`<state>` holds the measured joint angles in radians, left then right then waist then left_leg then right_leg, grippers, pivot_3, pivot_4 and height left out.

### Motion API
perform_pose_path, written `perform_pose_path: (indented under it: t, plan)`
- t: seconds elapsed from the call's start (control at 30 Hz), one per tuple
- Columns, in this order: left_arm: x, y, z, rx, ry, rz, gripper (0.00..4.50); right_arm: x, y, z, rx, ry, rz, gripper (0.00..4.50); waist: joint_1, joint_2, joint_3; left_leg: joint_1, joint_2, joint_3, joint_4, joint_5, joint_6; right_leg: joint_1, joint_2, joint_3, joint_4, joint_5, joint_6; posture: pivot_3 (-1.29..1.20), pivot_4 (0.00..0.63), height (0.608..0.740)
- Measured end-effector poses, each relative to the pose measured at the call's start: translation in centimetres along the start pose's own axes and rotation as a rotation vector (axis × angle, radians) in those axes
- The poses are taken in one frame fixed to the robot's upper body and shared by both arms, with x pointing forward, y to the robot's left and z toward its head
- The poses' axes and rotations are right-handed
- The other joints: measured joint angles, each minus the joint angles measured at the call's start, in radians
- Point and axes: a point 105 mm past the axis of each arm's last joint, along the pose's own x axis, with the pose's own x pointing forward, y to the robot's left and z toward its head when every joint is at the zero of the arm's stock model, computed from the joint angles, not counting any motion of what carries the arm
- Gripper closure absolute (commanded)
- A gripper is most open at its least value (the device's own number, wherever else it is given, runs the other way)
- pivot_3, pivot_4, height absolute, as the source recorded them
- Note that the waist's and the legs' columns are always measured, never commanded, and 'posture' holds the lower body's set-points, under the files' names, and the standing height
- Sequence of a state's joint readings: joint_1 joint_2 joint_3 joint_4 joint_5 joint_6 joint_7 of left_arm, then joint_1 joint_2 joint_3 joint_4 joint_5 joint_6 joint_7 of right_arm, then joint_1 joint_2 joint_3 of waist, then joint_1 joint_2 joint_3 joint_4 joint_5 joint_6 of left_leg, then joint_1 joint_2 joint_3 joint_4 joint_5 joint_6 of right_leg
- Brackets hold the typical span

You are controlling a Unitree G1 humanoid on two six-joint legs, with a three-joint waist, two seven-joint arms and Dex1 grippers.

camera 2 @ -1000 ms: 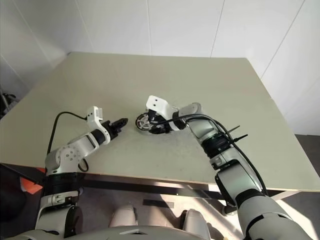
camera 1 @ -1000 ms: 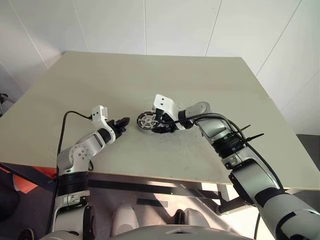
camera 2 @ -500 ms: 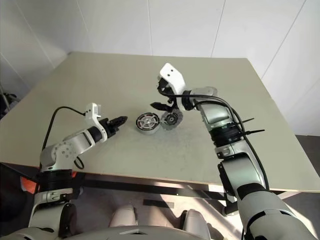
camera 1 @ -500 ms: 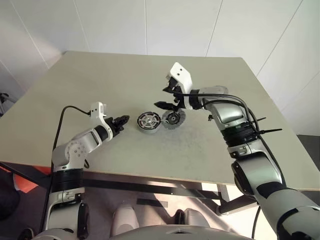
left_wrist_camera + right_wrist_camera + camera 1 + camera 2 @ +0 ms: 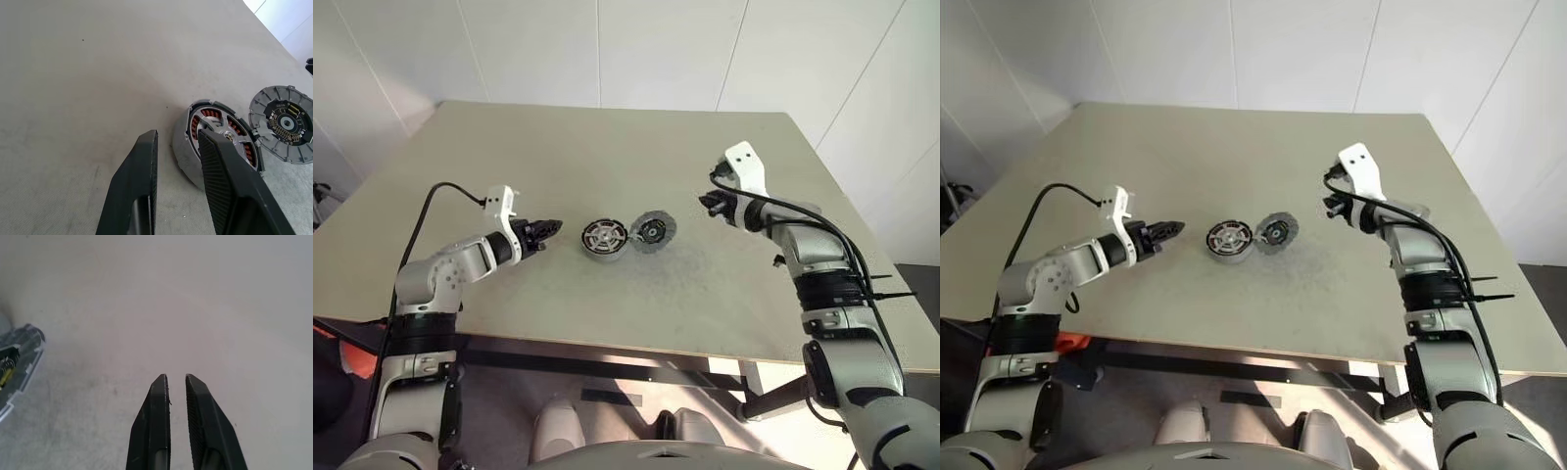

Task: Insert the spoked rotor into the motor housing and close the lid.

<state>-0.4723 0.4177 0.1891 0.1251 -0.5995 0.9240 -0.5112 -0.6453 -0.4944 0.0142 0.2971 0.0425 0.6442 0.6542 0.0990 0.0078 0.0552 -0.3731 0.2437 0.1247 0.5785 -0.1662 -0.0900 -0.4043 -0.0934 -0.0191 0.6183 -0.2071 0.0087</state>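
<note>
Nearly pressed together, the right gripper [image 5: 176,382] shows two matte black ribbed fingers [image 5: 155,421] with only a thin slit between them and nothing in it, held above bare table to the right of the motor housing [image 5: 605,237]. Just right of the housing, touching or almost touching it, the lid [image 5: 652,231] rests tilted, its inner face up: a grey ribbed metal disc around a dark circuit-like centre with tiny gold contacts. The housing is a squat silver-grey puck, its round face toward the left gripper [image 5: 177,139] in the left wrist view; copper-orange windings ring a pale spoked centre that looks like the spoked rotor [image 5: 226,137] seated inside. The left gripper, left of the housing, has its fingers [image 5: 138,186] parted and empty, tips aimed at the housing. The table [image 5: 558,147] is a matte, faintly speckled beige slab. No writing is legible.
</note>
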Motion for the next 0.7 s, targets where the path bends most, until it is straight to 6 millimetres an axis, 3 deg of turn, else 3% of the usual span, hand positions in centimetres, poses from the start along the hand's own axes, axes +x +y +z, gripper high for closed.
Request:
perform_pose_path:
  t: [0.13,0.43,0.7]
  plan:
    - [0.7,-0.4,-0.6,-0.011,0.018,-0.015,3.12,-0.1,1.4,-1.4,-0.019,0.047,0.052,4.31,-0.006,0.000,0.000,0.002,0.000,0.000,0.000,0.000,-0.001,0.000,0.001,0.001,0.001,0.000,0.000,0.00,0.000,0.740]
    - [1.1,-0.5,-1.0,-0.015,0.020,-0.012,3.12,0.3,8.0,0.2,-0.053,-0.007,0.300,4.42,-0.002,0.000,0.000,0.004,0.000,0.000,-0.001,0.001,-0.001,0.002,0.000,0.002,0.002,0.000,0.000,0.00,0.000,0.740]
    - [1.1,-0.5,-0.9,-0.020,0.007,0.004,3.12,0.8,10.0,0.2,-0.052,-0.009,0.366,4.42,-0.001,0.000,0.000,0.004,0.000,0.000,-0.001,0.001,-0.001,0.001,0.001,0.002,0.002,0.000,0.000,0.00,0.000,0.740]
